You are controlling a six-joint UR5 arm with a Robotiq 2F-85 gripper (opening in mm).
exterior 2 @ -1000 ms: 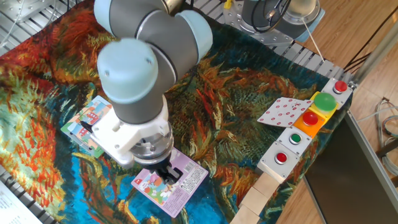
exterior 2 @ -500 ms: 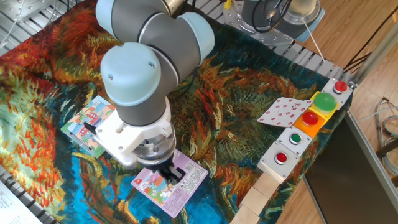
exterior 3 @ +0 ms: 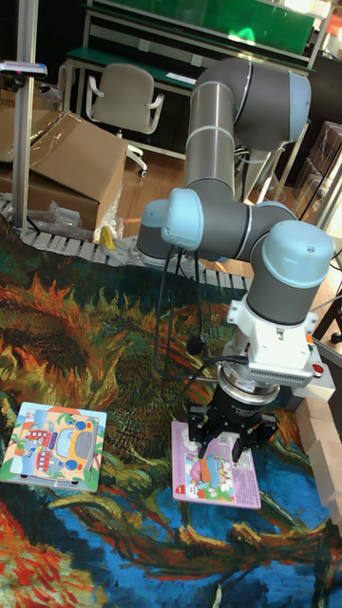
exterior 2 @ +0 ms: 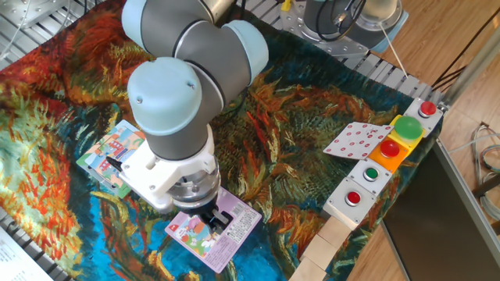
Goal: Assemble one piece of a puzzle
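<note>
Gripper [exterior 3: 231,421] is low over the purple-pink card [exterior 3: 217,469], fingers pointing down at its upper edge — they are parted, not pinched on anything. The piece is not discernible in either view. The puzzle [exterior 3: 52,443] lies flat on the painted-cloth surface [exterior 2: 312,117], well apart from the card — bus picture up.

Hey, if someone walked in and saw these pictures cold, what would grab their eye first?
Probably the big grey and pale-blue arm filling the middle, its gripper low over the purple-pink card. Next, the vivid painted cloth covering the table, with the puzzle lying at one side of it.
</note>
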